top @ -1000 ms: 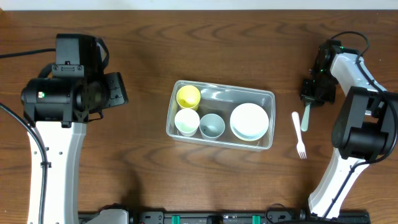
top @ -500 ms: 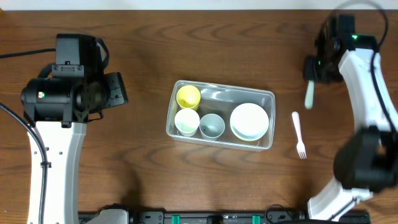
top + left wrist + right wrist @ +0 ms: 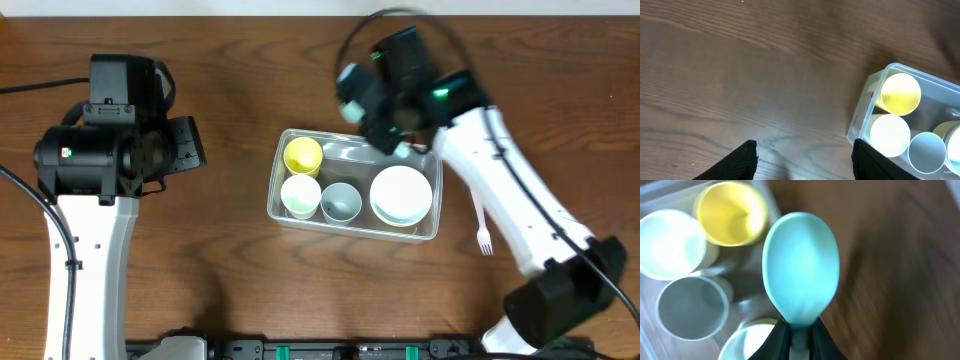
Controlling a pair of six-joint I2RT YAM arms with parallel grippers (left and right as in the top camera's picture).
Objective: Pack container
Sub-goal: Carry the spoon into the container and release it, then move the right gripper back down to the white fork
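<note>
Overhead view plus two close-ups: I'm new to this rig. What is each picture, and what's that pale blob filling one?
The overhead view looks straight down on a wooden table with two robot arms. Each close-up comes from a camera on an arm's wrist, looking past its own fingers. The left gripper is open and empty, off to one side of the clear container. That holds a yellow cup, a white cup, a pale blue cup and a white bowl. The blob is a pale blue spoon, pinched by the right gripper over the container's edge. A fork lies on the table.
</note>
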